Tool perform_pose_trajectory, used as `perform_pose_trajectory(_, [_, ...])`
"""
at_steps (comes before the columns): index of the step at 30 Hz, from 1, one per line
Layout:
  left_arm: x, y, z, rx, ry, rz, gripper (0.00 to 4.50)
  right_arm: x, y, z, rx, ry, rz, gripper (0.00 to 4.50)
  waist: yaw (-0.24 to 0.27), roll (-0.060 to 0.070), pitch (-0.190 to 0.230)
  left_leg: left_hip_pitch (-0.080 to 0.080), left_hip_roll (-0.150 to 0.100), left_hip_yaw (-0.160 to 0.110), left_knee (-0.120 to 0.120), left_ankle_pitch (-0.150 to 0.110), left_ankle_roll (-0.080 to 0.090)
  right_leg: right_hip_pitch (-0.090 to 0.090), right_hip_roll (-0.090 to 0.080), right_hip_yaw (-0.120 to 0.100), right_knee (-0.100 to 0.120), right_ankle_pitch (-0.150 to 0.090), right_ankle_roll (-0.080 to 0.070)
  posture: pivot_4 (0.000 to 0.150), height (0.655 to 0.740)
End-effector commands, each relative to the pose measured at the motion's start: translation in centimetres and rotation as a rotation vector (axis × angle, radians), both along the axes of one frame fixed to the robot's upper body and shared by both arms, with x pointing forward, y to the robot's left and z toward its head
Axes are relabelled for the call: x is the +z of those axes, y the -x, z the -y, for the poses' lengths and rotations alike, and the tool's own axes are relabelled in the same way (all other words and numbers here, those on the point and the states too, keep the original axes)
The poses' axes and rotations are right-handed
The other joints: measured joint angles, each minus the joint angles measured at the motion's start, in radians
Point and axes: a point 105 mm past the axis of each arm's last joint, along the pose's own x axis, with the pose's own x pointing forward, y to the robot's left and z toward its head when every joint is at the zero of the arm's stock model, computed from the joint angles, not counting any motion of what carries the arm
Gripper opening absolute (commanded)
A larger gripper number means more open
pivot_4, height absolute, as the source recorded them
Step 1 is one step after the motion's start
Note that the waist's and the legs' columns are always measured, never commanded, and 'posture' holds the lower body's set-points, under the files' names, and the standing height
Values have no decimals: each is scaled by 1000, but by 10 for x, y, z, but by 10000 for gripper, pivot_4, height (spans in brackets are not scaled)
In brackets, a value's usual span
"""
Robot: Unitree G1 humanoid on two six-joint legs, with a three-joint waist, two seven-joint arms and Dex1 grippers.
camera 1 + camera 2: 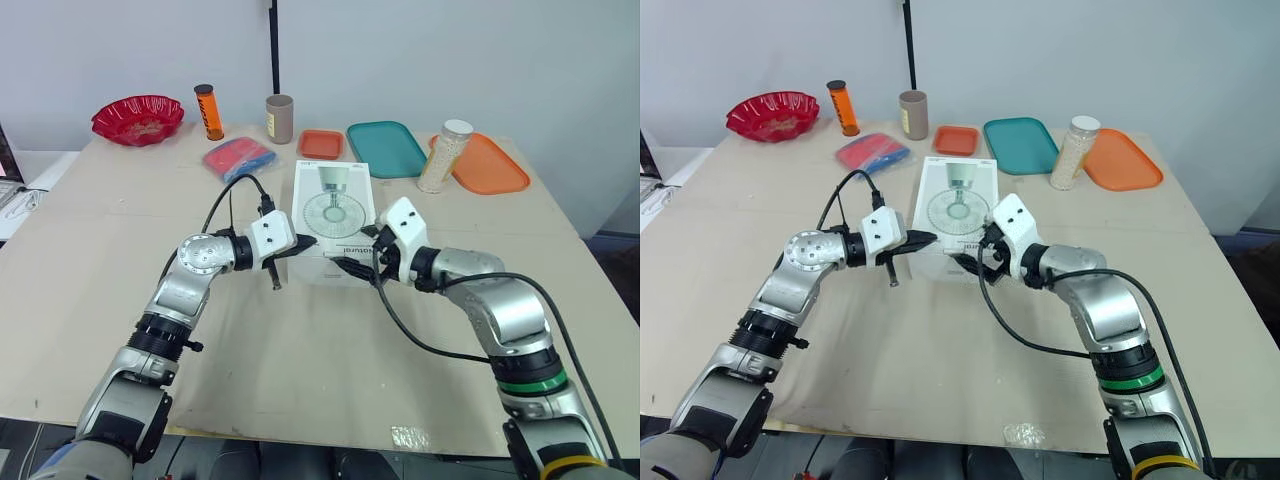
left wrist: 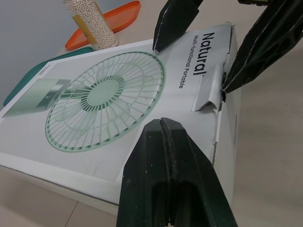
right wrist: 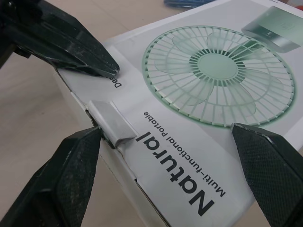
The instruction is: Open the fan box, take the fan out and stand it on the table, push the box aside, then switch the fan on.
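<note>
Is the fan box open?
Mostly shut: the box lid lies flat, only its small tab sticks up at the near edge.

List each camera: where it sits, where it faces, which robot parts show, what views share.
Left eye view: head, facing forward and down over the table; both arms, left gripper and right gripper at the fan box.
Right eye view: head, alongside; same scene and arms.
Left wrist view: left wrist, along its shut fingers toward the open right gripper.
Right wrist view: right wrist, along its spread fingers toward the left gripper.
Shared: all show the box and both grippers.
</note>
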Motion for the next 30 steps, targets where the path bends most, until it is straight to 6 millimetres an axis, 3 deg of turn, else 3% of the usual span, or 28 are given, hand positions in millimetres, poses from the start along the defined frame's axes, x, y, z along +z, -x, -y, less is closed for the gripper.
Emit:
perform_pose_trajectory(1, [-39, 8, 1, -15, -90, -109, 682, 22, -5, 6, -40, -84, 41, 45000, 0, 0, 0, 0, 0, 0, 0, 0, 0, 0, 0, 0, 0, 0, 0, 1500, 7389])
perform_pose_trajectory(9, [-41, 8, 1, -13, -94, -106, 682, 21, -20, 15, -154, -93, 33, 45000, -1, 0, 0, 0, 0, 0, -1, 0, 0, 0, 0, 0, -1, 0, 0, 1500, 7389])
perform_pose_trajectory(13, [-40, 8, 1, -12, -94, -104, 682, 29, -18, 15, -144, -123, 44, 45000, -2, 0, 0, 0, 0, 0, -1, 0, 0, 0, 0, 0, -1, 0, 0, 1500, 7389])
perform_pose_trajectory(18, [-36, 7, -3, -8, -90, -104, 682, 36, 6, 12, -8, -176, 43, 45000, -1, 0, 0, 0, 0, 0, -2, 0, 0, 0, 0, 0, -1, 0, 0, 1500, 7389])
perform_pose_trajectory(24, [-27, 2, -10, 2, -92, -91, 682, 19, 47, 15, 144, -154, -25, 45000, -2, 0, 0, 0, 0, 0, -3, 0, 0, 0, 0, 0, -1, -1, 0, 1500, 7389])
perform_pose_trajectory(30, [-22, 0, -14, 0, -100, -81, 682, -2, 45, 19, 94, -100, -53, 45000, -14, 0, 0, 2, 0, 0, -3, 0, 1, 1, 0, 0, 0, -1, 0, 1500, 7389])
